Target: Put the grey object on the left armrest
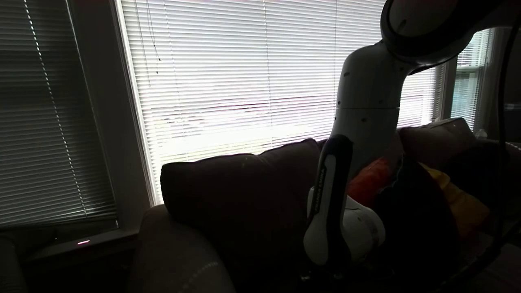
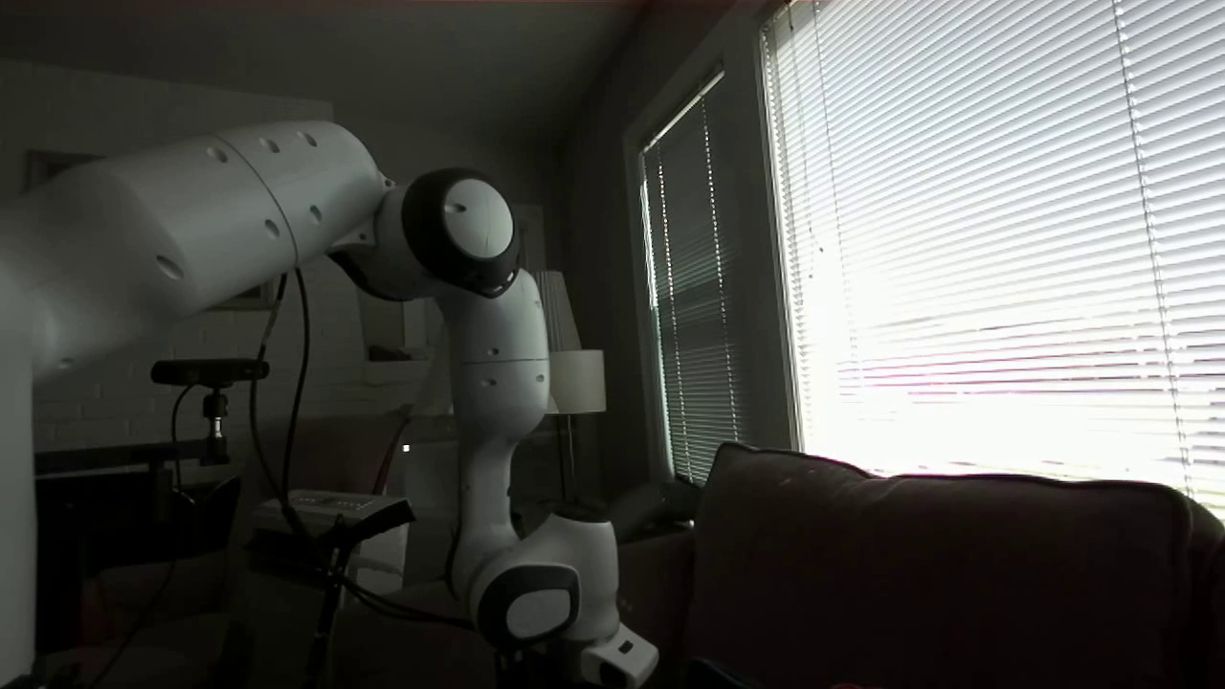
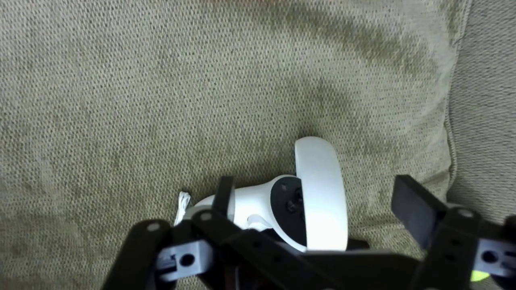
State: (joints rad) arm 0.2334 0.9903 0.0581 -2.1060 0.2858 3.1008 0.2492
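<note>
Gripper (image 3: 315, 201) fingers are standing well apart, and the pale controller (image 3: 282, 205) is lying between them on the worktop (image 3: 161, 100), woven grey-brown couch cloth. Beyond, the room's walls (image 2: 163, 110) are lying dim, daylight glaring through window blinds (image 1: 244, 61); the rounded left armrest (image 1: 175, 244) is showing below them in an exterior view. A lampshade (image 2: 577, 381) is appearing in an exterior view, while only the wrist view is showing the controller: its broad white ring is curving beside a black face, and one finger is covering part of the handle.
</note>
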